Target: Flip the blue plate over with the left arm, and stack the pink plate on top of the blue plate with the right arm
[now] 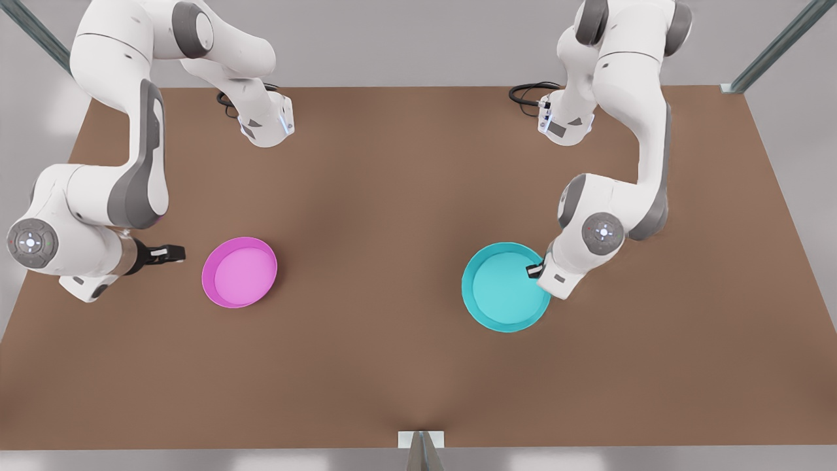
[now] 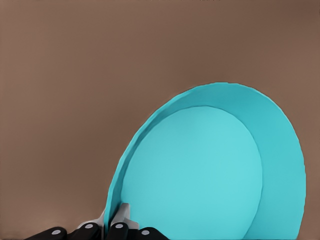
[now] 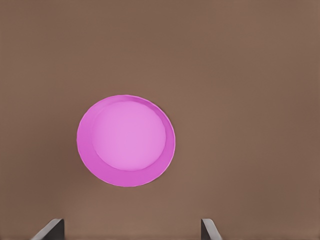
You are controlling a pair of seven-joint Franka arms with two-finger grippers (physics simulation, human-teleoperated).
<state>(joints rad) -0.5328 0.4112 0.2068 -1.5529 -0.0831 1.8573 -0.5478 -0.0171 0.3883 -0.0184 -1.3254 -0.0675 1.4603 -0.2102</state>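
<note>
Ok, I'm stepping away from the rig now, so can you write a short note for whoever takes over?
Left gripper: at the blue plate on the front view's right, fingers shut on its rim, one on each side of it.
Right gripper: open, apart from the pink plate on the front view's left, pointing at it.
Both plates lie open side up on the brown table, well apart.
Done: the blue plate's rim is gripped.
Left: flip the blue plate over with the left arm, then pick up the pink plate and stack it on the blue one.
</note>
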